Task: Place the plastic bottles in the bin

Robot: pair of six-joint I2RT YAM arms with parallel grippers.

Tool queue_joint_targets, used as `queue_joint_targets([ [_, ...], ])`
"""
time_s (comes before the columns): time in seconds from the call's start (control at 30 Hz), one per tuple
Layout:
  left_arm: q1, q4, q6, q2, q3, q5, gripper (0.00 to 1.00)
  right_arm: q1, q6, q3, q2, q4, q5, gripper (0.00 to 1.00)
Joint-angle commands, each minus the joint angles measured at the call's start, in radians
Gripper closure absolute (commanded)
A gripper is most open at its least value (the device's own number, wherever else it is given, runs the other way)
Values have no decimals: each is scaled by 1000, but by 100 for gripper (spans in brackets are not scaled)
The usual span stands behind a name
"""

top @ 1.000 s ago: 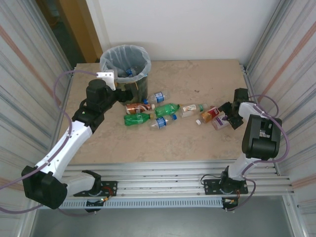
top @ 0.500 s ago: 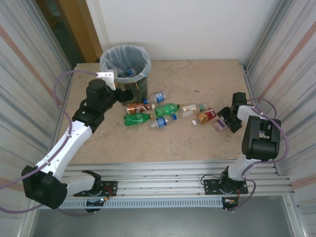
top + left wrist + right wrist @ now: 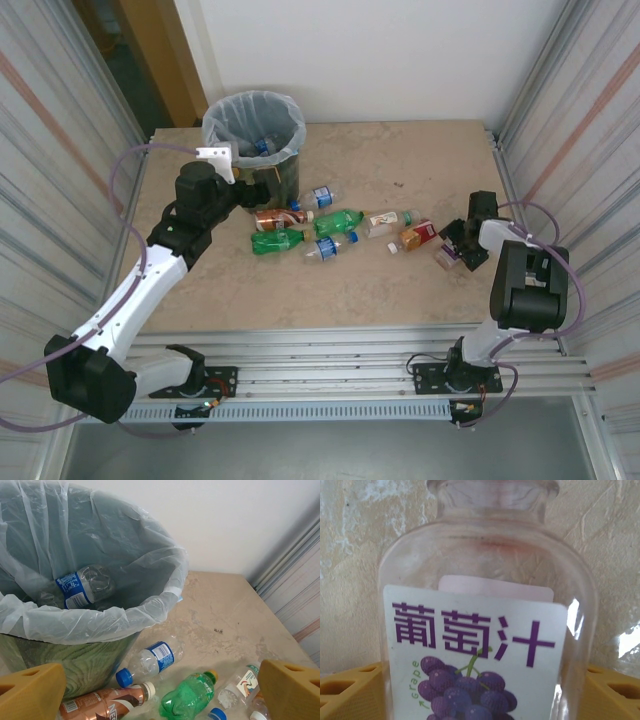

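Observation:
The bin (image 3: 253,125) stands at the back left, with one clear blue-labelled bottle (image 3: 82,585) inside its bag liner (image 3: 100,620). On the table lie a brown bottle (image 3: 270,217), two green bottles (image 3: 338,221) (image 3: 277,241), several clear ones (image 3: 315,197) and an orange-brown one (image 3: 417,236). My left gripper (image 3: 160,680) is open beside the bin, above these bottles, holding nothing. My right gripper (image 3: 485,680) is open around a clear bottle with a purple grape label (image 3: 480,645), which lies at the right (image 3: 447,255) between the yellow fingers (image 3: 350,690).
A white cap (image 3: 396,248) is on the orange-brown bottle. Corrugated metal walls close in both sides. The table's front strip and back right are bare stone.
My right gripper has moved nearer and lower, so the grape-label bottle now lies between its fingers; the orange-brown bottle shifted slightly left. The left arm has stayed still.

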Motion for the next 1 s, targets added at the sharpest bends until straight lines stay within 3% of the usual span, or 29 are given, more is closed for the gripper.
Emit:
queue_joint_targets([
  [0.0, -8, 20, -12, -3, -7, 5, 1, 27, -2, -35, -26, -84, -14, 16],
  [0.23, -8, 23, -19, -3, -8, 12, 1, 31, -1, -50, -22, -72, -19, 18],
  [0.57, -9, 19, -20, -16, -5, 12, 1, 34, -18, -59, -50, -53, -21, 45],
  [0.97, -42, 21, -9, -19, 27, 7, 1, 107, -136, -67, -352, -70, 64, 60],
])
